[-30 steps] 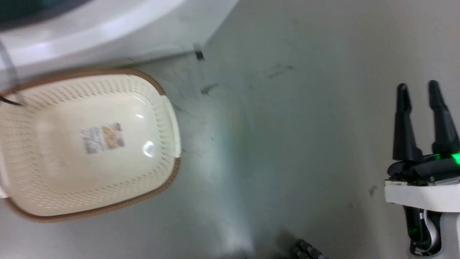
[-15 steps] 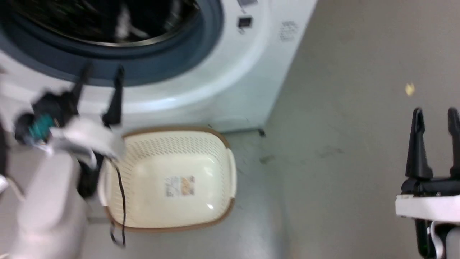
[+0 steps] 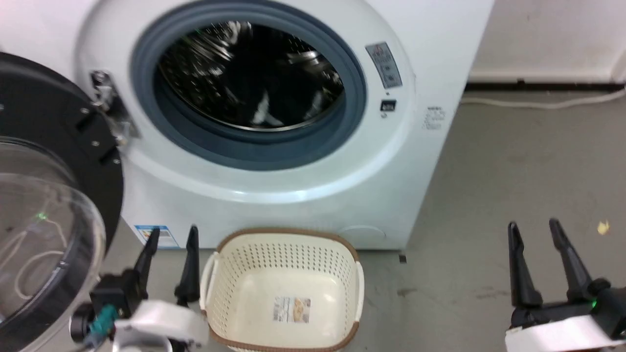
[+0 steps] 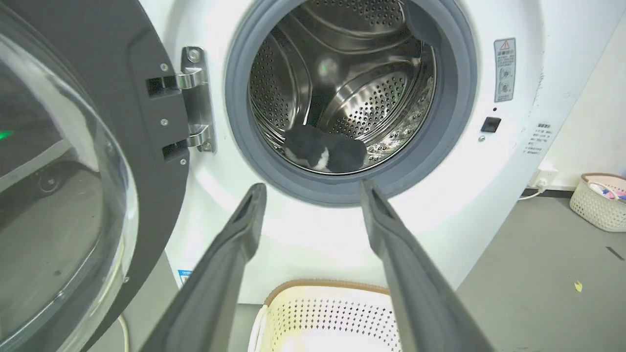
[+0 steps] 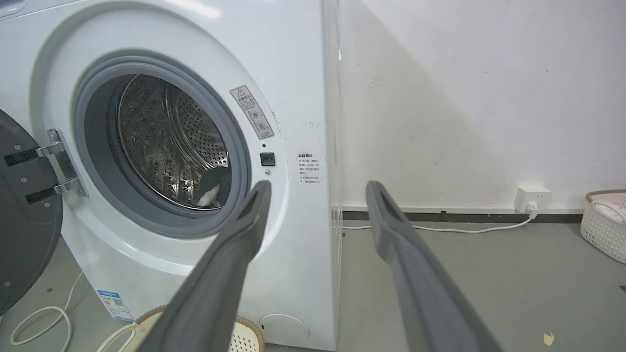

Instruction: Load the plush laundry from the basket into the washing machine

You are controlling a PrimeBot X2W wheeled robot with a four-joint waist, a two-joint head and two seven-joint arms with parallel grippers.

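Observation:
The black plush laundry point(image 4: 325, 149) with a white patch lies at the bottom of the steel drum of the white washing machine point(image 3: 274, 190); a white tip of the plush laundry point(image 5: 209, 194) peeks over the grey ring. The cream basket point(image 3: 286, 266) stands on the floor right below the porthole, with just a label on its bottom. The black-framed door point(image 3: 46, 205) hangs swung out at the left. My left gripper point(image 3: 171, 237) is open beside the basket's left handle, holding nothing. My right gripper point(image 3: 533, 225) is open over bare floor at the lower right, holding nothing.
A second cream basket point(image 4: 599, 200) with items stands by the wall at the right. A white cable point(image 5: 464, 229) runs along the wall to a socket point(image 5: 532, 198). Another white cable point(image 5: 39, 320) lies on the floor by the washer's left foot. Open grey floor point(image 3: 513, 171) stretches right of the machine.
The head camera has tilted up, so the washer's porthole and door have come into the picture. The left gripper has come into view beside the basket. Both grippers stay open.

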